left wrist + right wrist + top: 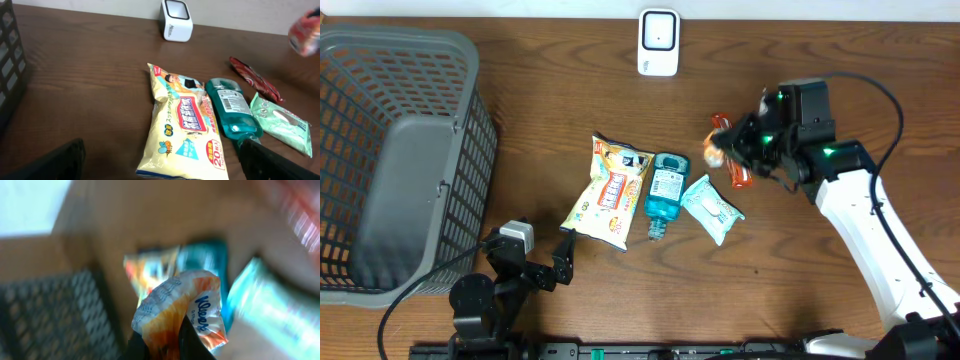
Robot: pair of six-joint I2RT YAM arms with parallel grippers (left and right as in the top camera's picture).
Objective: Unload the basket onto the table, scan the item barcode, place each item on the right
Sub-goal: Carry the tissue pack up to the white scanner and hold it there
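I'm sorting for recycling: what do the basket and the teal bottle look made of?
Basket: seemingly matte grey moulded plastic, given its uniform lattice walls. Teal bottle: probably glossy see-through plastic, since the colour shows through; its white label could be paper or film.

Your overhead view looks straight down on the whole tabletop point(570, 90), from the basket point(400, 150) at the left to the scanner point(658, 42) at the far edge. Your left wrist view sits low, facing across the tabletop toward the scanner, with the yellow bag point(182, 125) and blue bottle point(231, 107) close in front. Your right wrist view tilts down from higher up. It is blurred, with a tissue pack point(180, 312) right at the lens and the same bag, bottle and basket behind.
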